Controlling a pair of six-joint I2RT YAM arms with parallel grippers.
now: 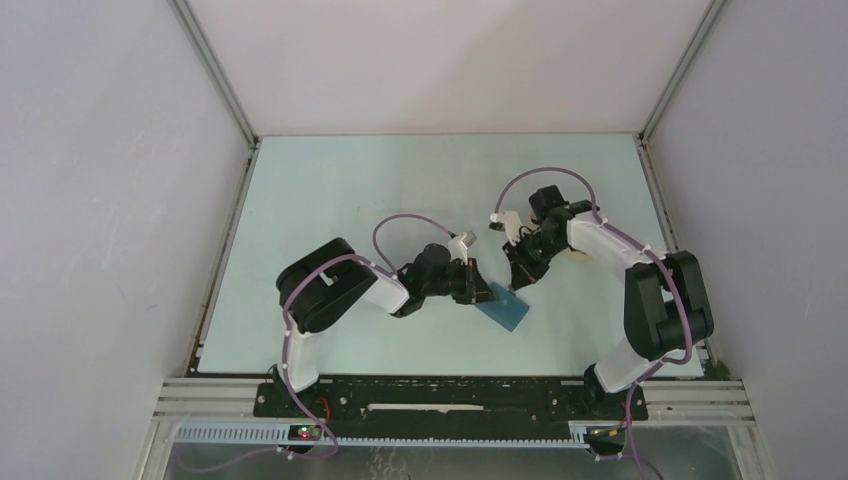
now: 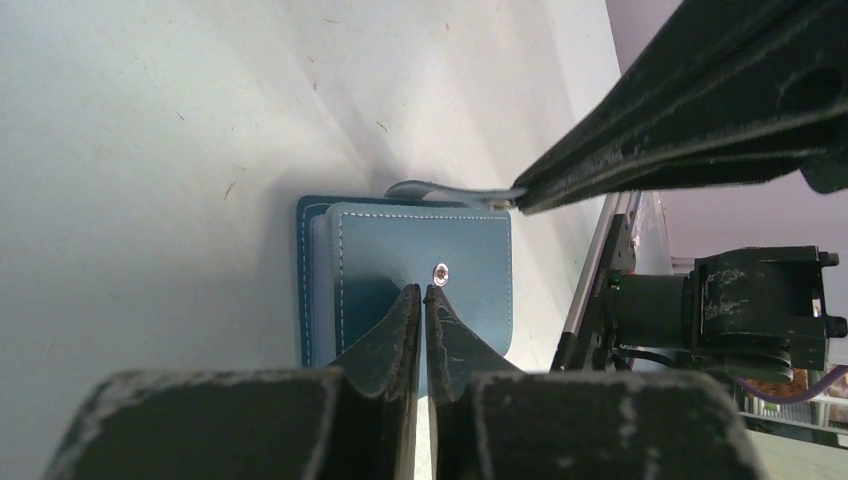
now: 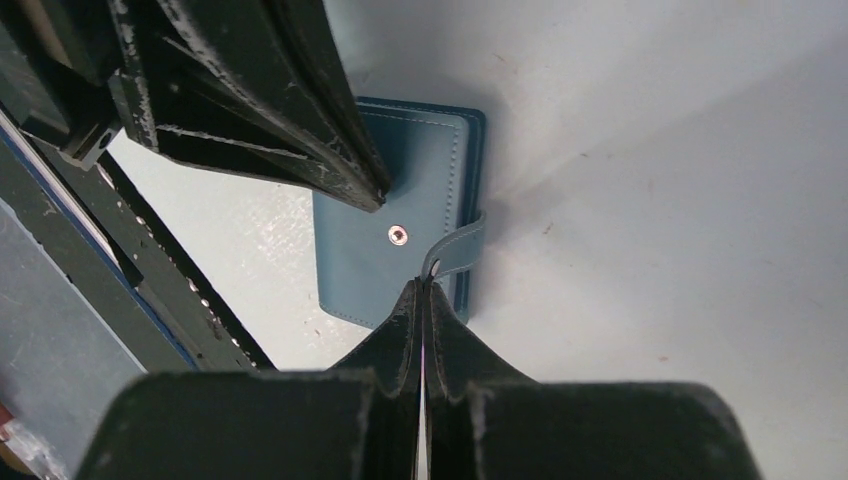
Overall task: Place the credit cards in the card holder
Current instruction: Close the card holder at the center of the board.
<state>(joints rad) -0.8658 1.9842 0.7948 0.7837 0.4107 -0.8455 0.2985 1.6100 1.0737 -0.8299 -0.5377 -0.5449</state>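
The card holder (image 1: 507,311) is a blue wallet lying closed on the table between the two arms. It also shows in the left wrist view (image 2: 470,250) and the right wrist view (image 3: 355,265). My left gripper (image 2: 424,292) is shut and empty, its tips pressed on the cover beside the snap stud (image 2: 440,273). My right gripper (image 3: 424,288) is shut on the end of the wallet's snap strap (image 3: 462,248), which is lifted off the stud (image 3: 398,235). In the top view the left gripper (image 1: 488,292) and right gripper (image 1: 518,285) meet over the wallet. No credit cards show.
A beige tray (image 1: 580,258) peeks out behind the right arm's forearm. The left gripper's fingers (image 3: 300,130) fill the upper left of the right wrist view. The table's metal front rail (image 1: 450,385) runs along the near edge.
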